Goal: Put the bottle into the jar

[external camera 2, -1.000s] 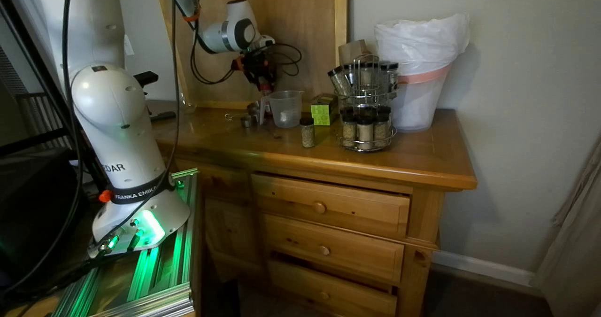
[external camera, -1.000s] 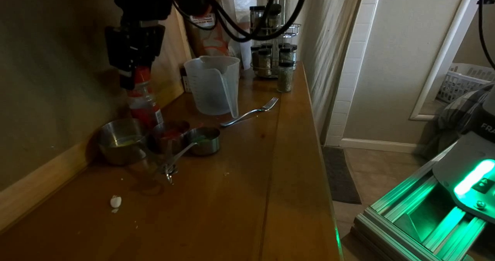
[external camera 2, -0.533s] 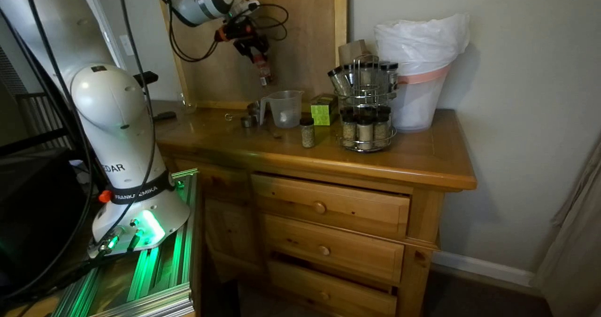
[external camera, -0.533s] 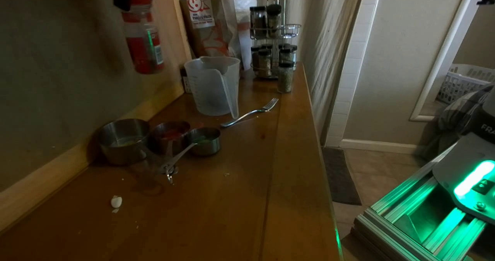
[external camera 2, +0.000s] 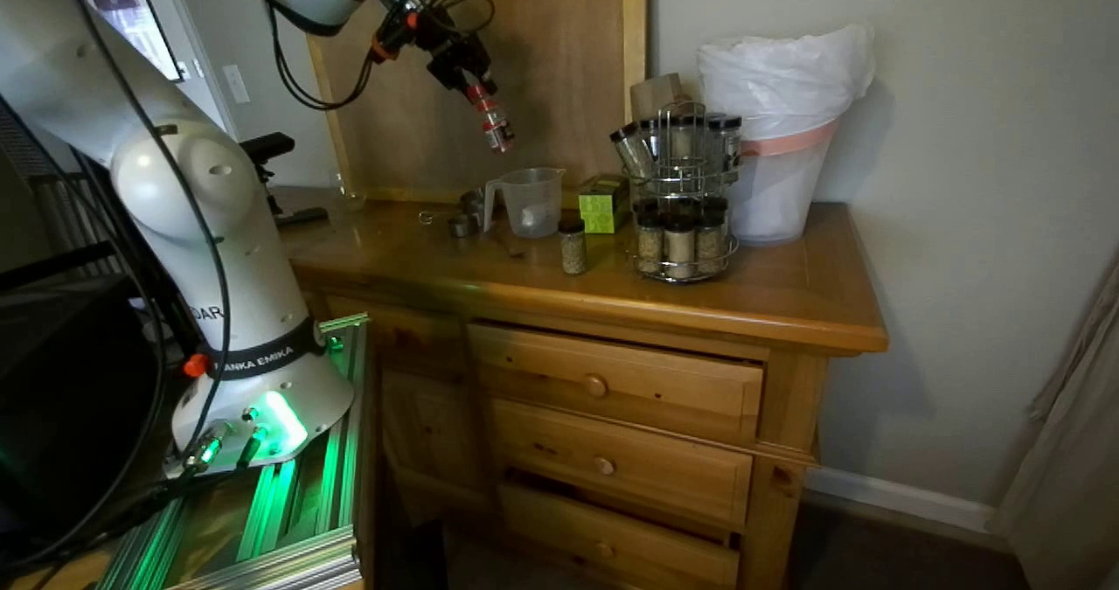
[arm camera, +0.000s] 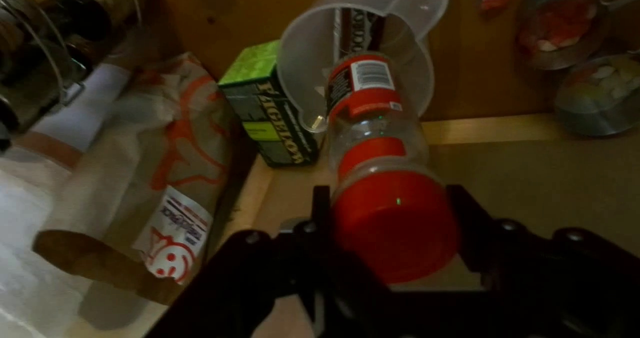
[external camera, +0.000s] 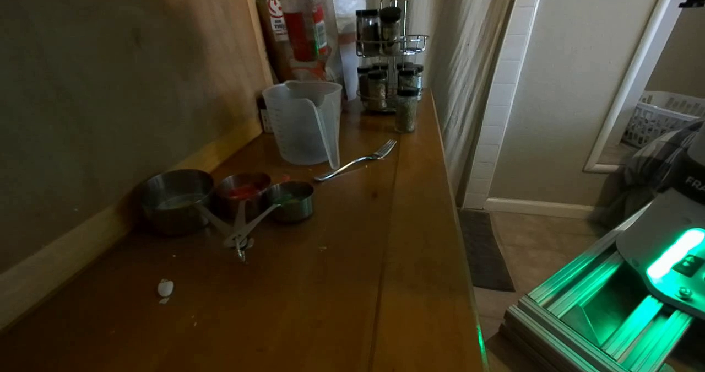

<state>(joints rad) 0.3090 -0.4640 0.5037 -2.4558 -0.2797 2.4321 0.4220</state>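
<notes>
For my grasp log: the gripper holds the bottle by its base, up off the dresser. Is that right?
Wrong end: in the wrist view the gripper holds the bottle by its red cap. It is indeed up off the dresser.

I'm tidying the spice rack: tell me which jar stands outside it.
The spice jar standing directly on the dresser top; the others sit in the rack.
</notes>
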